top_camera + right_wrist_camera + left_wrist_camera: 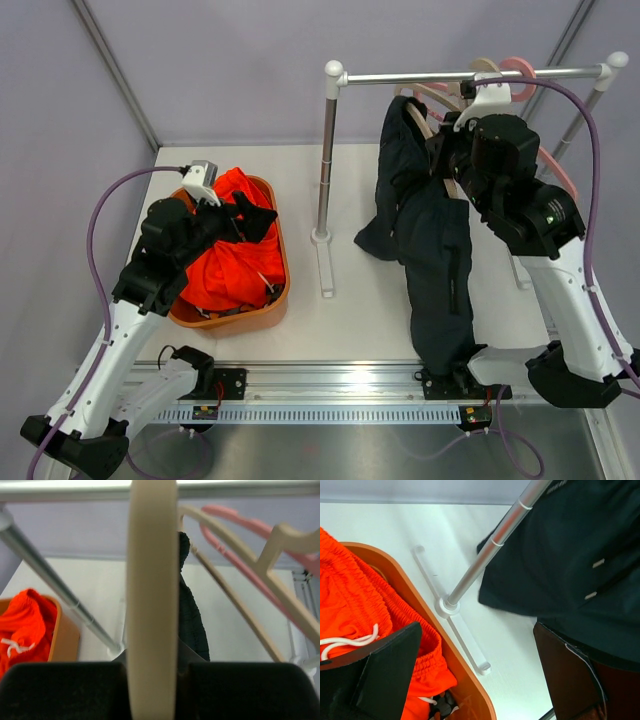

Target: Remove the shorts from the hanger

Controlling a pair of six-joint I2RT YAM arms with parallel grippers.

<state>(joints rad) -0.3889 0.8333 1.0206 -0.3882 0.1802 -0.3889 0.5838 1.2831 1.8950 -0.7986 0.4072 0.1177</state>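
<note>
The dark navy shorts (432,250) hang from a beige hanger (424,112) under the rack's rail (440,76), and their lower end trails onto the table. My right gripper (452,150) is shut on that beige hanger (152,605), with the navy shorts (192,622) just behind it. My left gripper (250,218) stands open above the orange basket (284,270), nothing between its fingers (395,665). The bright orange shorts (232,262) with a white drawstring lie in the basket. A bit of the camouflage shorts (439,711) peeks out beneath them.
The rack's left upright (327,160) and its white foot (465,642) stand between the basket and the navy shorts (570,555). A pink hanger (520,68) and another beige hanger (280,545) hang on the rail at the right. Grey walls close in the table.
</note>
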